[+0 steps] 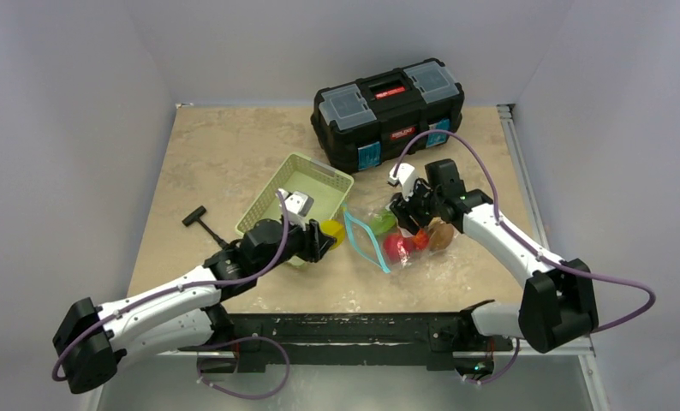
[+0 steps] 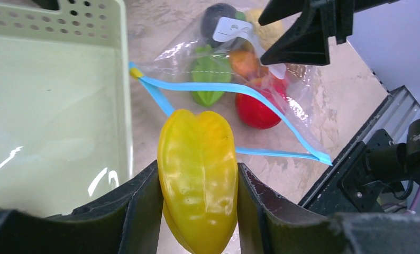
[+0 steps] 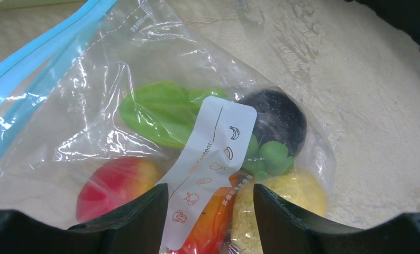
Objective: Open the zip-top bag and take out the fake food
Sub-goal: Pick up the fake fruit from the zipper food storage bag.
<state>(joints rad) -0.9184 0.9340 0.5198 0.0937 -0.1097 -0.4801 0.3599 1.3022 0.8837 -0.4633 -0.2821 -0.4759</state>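
Note:
The zip-top bag (image 1: pixel 394 233) lies on the table with its teal zip strip (image 2: pixel 208 87) parted and facing the basket. Inside it are fake food pieces: a red fruit (image 2: pixel 255 108), a green one (image 3: pixel 160 111), a dark purple one (image 3: pixel 279 119), an orange one (image 3: pixel 218 225) and a yellow one (image 3: pixel 290 203). My left gripper (image 2: pixel 199 196) is shut on a yellow fake fruit (image 2: pixel 200 169), held outside the bag beside the basket's near corner. My right gripper (image 3: pixel 210 203) stands open over the bag's closed end, its fingers either side of the white label (image 3: pixel 210 159).
A pale green lattice basket (image 1: pixel 268 205) sits left of the bag, its inside (image 2: pixel 54 106) bare. A black toolbox (image 1: pixel 388 111) stands at the back. A small black T-handled tool (image 1: pixel 201 224) lies left of the basket. The table's front rail (image 2: pixel 366 159) is near.

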